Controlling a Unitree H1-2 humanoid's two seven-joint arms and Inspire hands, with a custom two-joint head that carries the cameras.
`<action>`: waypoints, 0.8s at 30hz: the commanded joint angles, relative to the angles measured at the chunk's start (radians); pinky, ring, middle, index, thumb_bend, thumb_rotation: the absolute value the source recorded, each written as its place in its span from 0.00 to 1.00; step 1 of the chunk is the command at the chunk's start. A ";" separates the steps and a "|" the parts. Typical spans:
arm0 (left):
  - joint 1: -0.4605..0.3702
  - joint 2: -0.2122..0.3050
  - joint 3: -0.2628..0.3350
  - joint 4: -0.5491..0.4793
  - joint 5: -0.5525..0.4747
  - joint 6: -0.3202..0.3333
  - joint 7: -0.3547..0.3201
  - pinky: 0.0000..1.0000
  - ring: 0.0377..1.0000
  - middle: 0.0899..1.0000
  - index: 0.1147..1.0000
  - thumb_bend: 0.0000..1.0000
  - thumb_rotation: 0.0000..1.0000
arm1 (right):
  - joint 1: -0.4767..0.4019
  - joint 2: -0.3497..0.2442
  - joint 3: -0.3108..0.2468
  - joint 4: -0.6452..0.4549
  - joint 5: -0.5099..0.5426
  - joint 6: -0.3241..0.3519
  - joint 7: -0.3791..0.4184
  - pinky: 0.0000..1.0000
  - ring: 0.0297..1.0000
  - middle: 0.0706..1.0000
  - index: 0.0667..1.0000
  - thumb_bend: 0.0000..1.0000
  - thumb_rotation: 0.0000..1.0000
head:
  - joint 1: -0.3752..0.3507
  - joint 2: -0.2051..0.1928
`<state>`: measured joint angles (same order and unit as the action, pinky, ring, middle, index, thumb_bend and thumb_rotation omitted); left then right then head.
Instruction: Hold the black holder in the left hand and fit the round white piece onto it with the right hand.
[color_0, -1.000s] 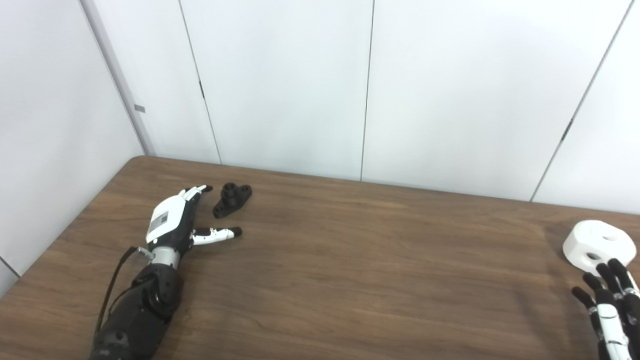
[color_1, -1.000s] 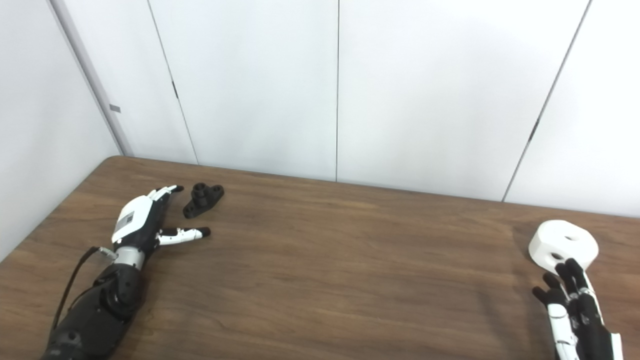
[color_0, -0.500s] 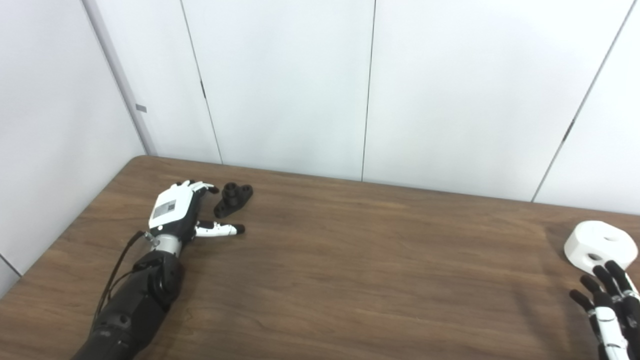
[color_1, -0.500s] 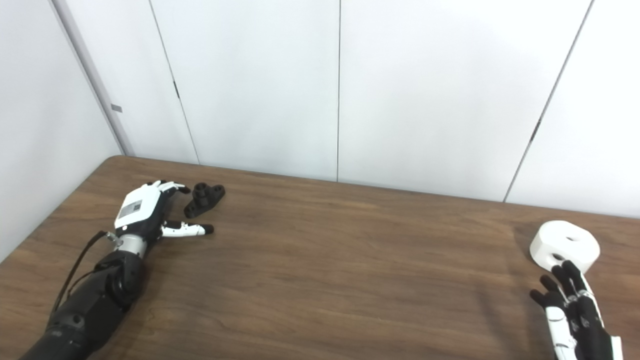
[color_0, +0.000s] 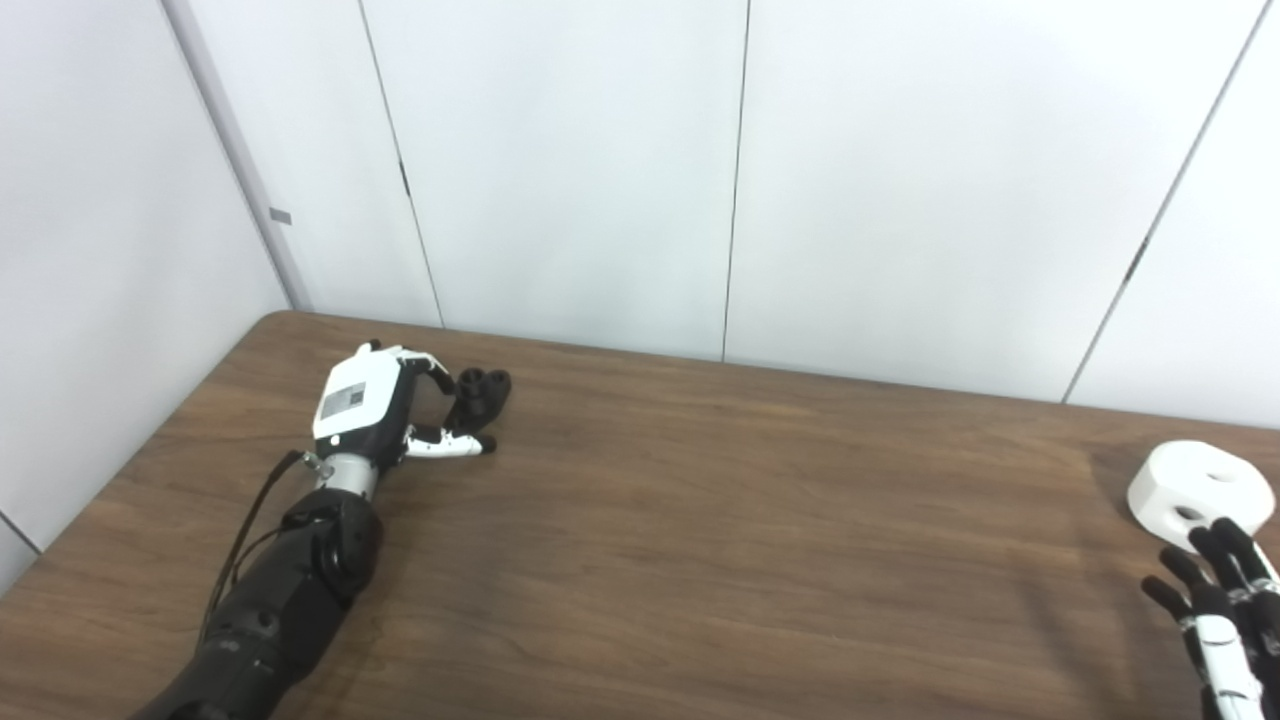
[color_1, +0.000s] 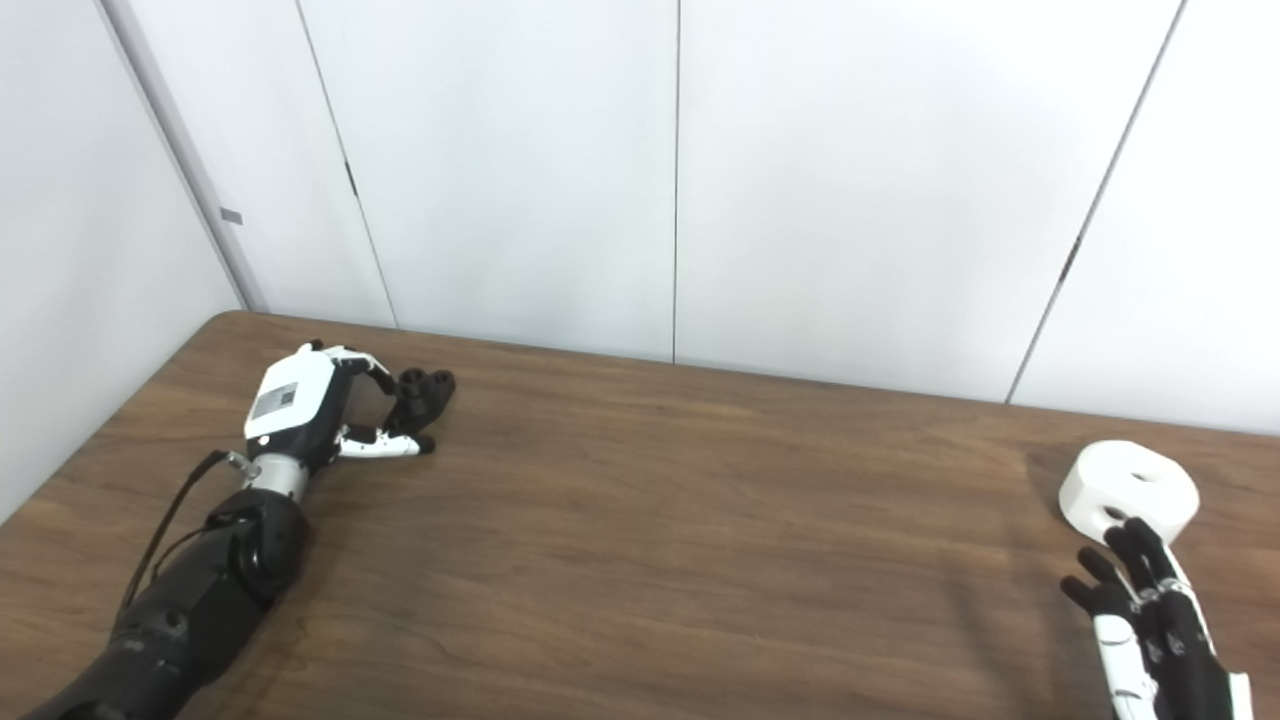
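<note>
Our left hand (color_0: 375, 410) curls its fingers (color_0: 425, 362) around the black holder (color_0: 480, 392), which sits on the surface (color_0: 700, 540) near its far left corner; whether they actually grip it, we cannot tell. Our right hand (color_1: 1140, 600), fingers spread and released, lies just beside the round white piece (color_1: 1130, 492).

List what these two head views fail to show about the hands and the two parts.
- Left robot hand: its fingers curl around the small black plastic holder; both views leave unclear whether they grip it.
- Holder's near side: hidden behind those fingers.
- Right robot hand: wrist cut off at the bottom edge.
- Round white piece: its near side hole partly hidden behind the right fingertips.
</note>
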<state>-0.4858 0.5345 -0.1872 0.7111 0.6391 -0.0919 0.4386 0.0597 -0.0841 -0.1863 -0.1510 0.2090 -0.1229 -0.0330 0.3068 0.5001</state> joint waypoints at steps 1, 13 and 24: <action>-0.048 0.012 -0.007 -0.007 0.029 0.001 0.033 0.96 0.85 0.70 0.43 0.54 0.07 | -0.009 -0.006 -0.003 -0.043 -0.003 -0.031 0.009 0.77 0.84 0.88 0.85 0.32 0.51 | 0.000 0.000; -0.054 0.018 -0.010 0.007 0.031 -0.065 0.059 0.94 0.81 0.67 0.42 0.52 0.06 | -0.007 -0.003 -0.002 -0.056 -0.025 -0.034 0.004 0.75 0.84 0.87 0.84 0.33 0.52 | -0.014 0.009; -0.068 0.022 -0.021 0.038 0.032 -0.122 0.071 0.91 0.79 0.66 0.42 0.52 0.06 | -0.010 0.005 0.000 -0.074 -0.032 -0.023 -0.003 0.73 0.83 0.86 0.83 0.37 0.52 | -0.024 0.012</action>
<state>-0.5021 0.5226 -0.2133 0.7526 0.6626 -0.1888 0.4739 0.0631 -0.0808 -0.1853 -0.1801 0.1807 -0.1240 -0.0364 0.2823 0.5123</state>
